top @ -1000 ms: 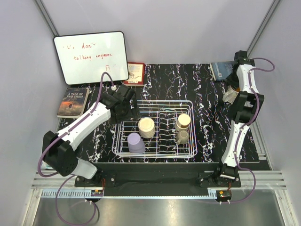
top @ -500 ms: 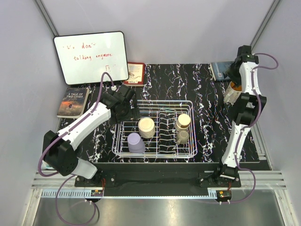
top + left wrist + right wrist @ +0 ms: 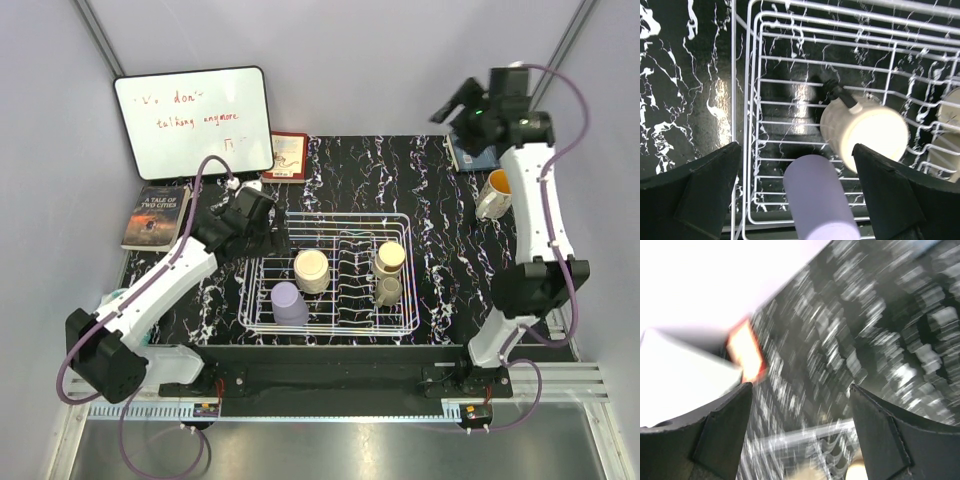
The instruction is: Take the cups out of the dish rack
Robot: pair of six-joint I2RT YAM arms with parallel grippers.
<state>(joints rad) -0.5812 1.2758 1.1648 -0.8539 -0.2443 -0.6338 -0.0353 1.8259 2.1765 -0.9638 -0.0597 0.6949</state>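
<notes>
Dish rack (image 3: 328, 318) sits mid-tabletop (image 3: 440, 290), its near rail close to the tabletop's near edge. Bare black marbled surface shows past the rack's far rail up to the red book (image 3: 288, 155), and in a strip right of the rack. Left of the rack only a narrow strip, with a paperback (image 3: 157, 215) off the rack's far-left corner. Whiteboard (image 3: 193, 120) leans behind that, and a blue book (image 3: 468, 150) lies far right of the rack. Grey walls close in both sides.

Four cups are inside the rack: lavender cup (image 3: 289, 303) near-left, cream cup (image 3: 311, 270) just behind it, tan cup (image 3: 389, 257) right of centre, olive-grey cup (image 3: 388, 290) just in front of the tan one. A fifth, the orange-lined cup (image 3: 492, 195), is out on the tabletop right of the rack, upright.

Left claw (image 3: 270, 228) hangs over the rack's far-left corner, released – fingers (image 3: 705, 195) spread wide, nothing between. From its wrist view the lavender cup (image 3: 817, 200) lies between the fingers below, the cream cup (image 3: 865, 135) toward the right finger, both apart from the claw.

Right claw (image 3: 447, 110) is raised high beyond the rack's far-right corner, well apart from every cup – released, fingers (image 3: 715, 430) wide with nothing held. Its wrist view is blurred.
</notes>
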